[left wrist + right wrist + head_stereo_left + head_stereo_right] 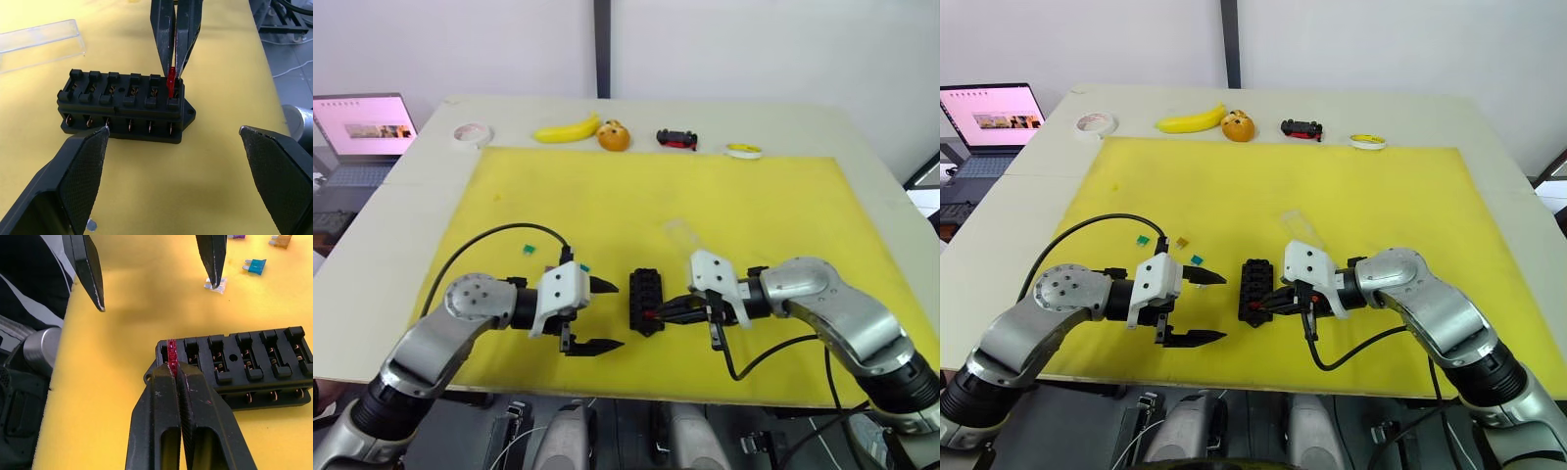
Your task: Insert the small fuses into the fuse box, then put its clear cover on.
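Clear cover (39, 41): faint, cut off at the picture's edge in the left wrist view, lying just behind the fuse box. Fuse box (646, 299): black block, six slots in a row, near the front edge of the yellow mat (607, 196) on the worktop. Red fuse (171, 352): translucent, upright at the box's end slot, clamped in the right tool (174, 373). Left tool (597, 315): fingers spread apart, just beside the box. Loose fuses (256, 265): teal, purple, brown, behind the left tool.

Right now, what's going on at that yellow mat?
The right gripper pinches a red fuse at the end slot of the black fuse box; the other slots look empty. The left gripper waits beside the box, jaws open. The clear cover lies behind the box, off. Teal and other fuses lie loose.
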